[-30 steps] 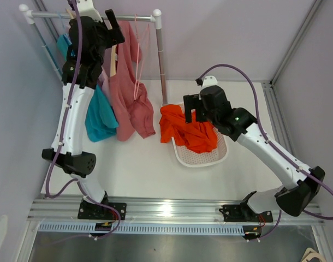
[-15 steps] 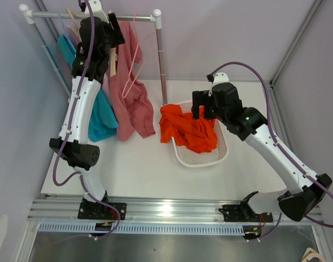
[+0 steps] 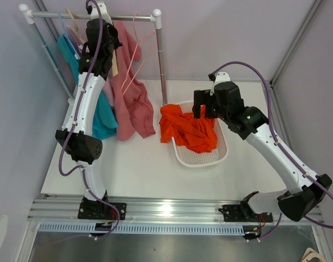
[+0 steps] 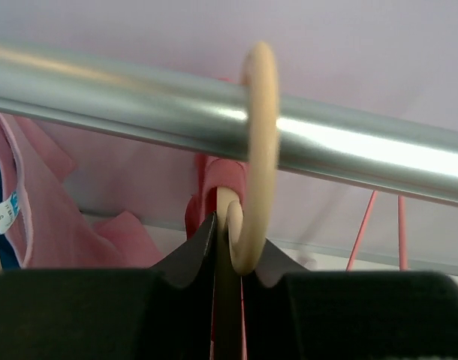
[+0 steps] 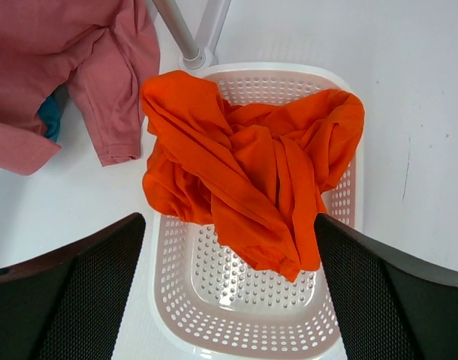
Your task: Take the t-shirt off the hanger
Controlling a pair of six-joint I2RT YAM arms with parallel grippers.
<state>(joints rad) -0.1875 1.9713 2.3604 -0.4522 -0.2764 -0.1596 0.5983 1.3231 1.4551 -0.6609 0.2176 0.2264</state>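
Pinches the wooden hanger hook (image 4: 257, 150) with the left tool (image 4: 227, 225), jaws closed tight on the hook's lower curl, just under the steel rail (image 4: 101, 94), with the hook looped over it. Shows the rose-pink t-shirt (image 3: 131, 103) draped on that hanger, hanging beside the left arm, lower end reaching down to or near the tabletop (image 3: 139, 164). Holds the right tool (image 5: 229, 300) spread wide and empty, hovering above the white perforated basket (image 5: 169, 300) and the orange garment (image 5: 244, 172) heaped inside, part of it spilling over the rim.

Looks to be the unhooking step: hanger gripped, not yet lifted off, shirt not yet freed. Calls next, probably, for raising the hook clear of the rail and bringing hanger and shirt out toward the middle, within reach of the right tool for pulling the fabric off. Needs a firm pinch; risks a slip or twist on a smooth, rounded hook under the weight of the cloth.

Shares the rail with neighbours: a teal garment (image 3: 103, 123) hanging just left of the pink one and apparently touching it, a seemingly bare pink wire hanger (image 3: 135, 60) to the right, and the rack's upright post (image 3: 161, 60) beyond that. Could snag the wire hanger or drag the teal cloth along on the way out. Cannot tell from these views how the collar sits on the hanger's shoulders.
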